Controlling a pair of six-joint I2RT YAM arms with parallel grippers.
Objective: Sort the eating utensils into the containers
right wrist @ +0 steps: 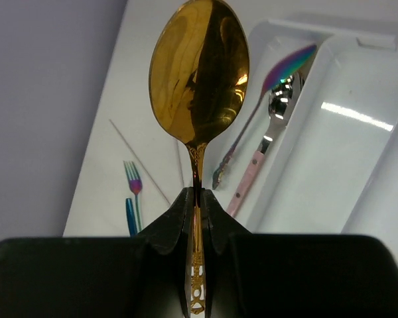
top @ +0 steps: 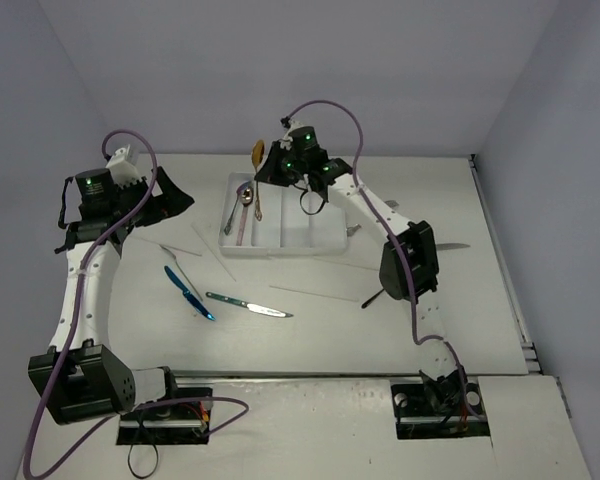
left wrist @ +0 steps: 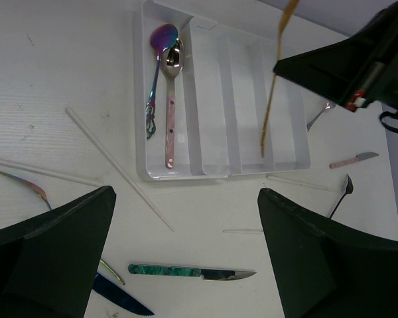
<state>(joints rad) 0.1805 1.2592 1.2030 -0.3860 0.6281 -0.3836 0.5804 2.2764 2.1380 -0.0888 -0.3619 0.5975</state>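
Your right pincer (right wrist: 198,222) is clamped on the handle of the gold spoon (right wrist: 199,73). It holds the spoon upright, bowl up and handle down, over the left part of the white tray (top: 325,246). The handle's tip hangs just above the tray, over the second compartment from the left. The leftmost compartment holds the purple-iridescent spoon (left wrist: 162,40) and the silver spoon (left wrist: 170,99) with a pink handle. They lie side by side, bowls toward the far end. The other three compartments hold nothing you can see. Your left pincer (left wrist: 186,192) stands wide apart with nothing between its fingers (left wrist: 53,258), hovering above the bench (top: 380,340) to the left of the tray. On the bench near that pincer lie the blue knife (top: 188,292) and the green-handled knife (left wrist: 186,272), with a pale stick (left wrist: 119,169) slanting between them and the tray. An iridescent fork (right wrist: 134,180) rests just beside the blue knife. To the right of the tray lie a black utensil (left wrist: 341,194) and a pink-handled knife (left wrist: 353,159), well apart from the spoons.
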